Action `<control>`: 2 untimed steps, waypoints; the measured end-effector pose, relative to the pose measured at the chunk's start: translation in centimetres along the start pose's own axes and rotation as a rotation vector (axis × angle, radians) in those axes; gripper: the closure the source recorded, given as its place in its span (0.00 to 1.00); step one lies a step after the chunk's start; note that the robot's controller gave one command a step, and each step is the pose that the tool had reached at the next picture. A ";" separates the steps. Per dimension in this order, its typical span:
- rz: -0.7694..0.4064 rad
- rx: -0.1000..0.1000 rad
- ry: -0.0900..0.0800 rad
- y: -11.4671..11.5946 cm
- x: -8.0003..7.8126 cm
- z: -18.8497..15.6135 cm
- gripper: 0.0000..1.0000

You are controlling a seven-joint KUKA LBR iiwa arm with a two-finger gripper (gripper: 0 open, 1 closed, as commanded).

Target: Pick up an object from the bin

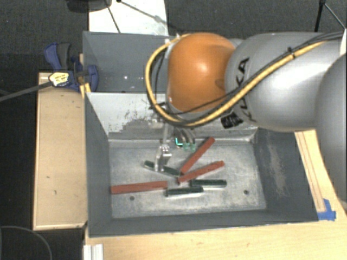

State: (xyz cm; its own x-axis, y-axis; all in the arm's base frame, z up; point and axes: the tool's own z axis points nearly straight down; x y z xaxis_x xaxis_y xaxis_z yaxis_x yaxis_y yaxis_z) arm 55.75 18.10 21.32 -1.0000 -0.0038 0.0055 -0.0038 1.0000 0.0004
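My gripper (161, 164) hangs below the orange cover, near the middle of the bin floor, its silvery fingertip down at the left end of a small pile of sticks. Right under it lies a short dark green stick (160, 168). A red-brown stick (196, 153) leans diagonally just to its right, and another red-brown stick (201, 170) lies below that. A long red-brown stick (139, 187) rests flat to the lower left. Whether anything sits between the fingers is hidden.
Two dark green sticks (196, 185) lie side by side at the front of the pile. The arm and its orange cover hide the bin's back middle. Bare floor stretches left and right of the pile.
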 end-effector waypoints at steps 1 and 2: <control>0.004 -0.001 -0.008 -0.1 -0.2 -0.5 0.00; -0.052 -0.002 -0.014 0.5 0.6 4.8 0.00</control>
State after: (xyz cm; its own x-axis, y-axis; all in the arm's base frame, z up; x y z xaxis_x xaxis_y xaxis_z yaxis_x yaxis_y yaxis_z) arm 55.12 18.58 16.50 -0.9984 -0.0559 -0.0082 -0.0559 0.9984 0.0020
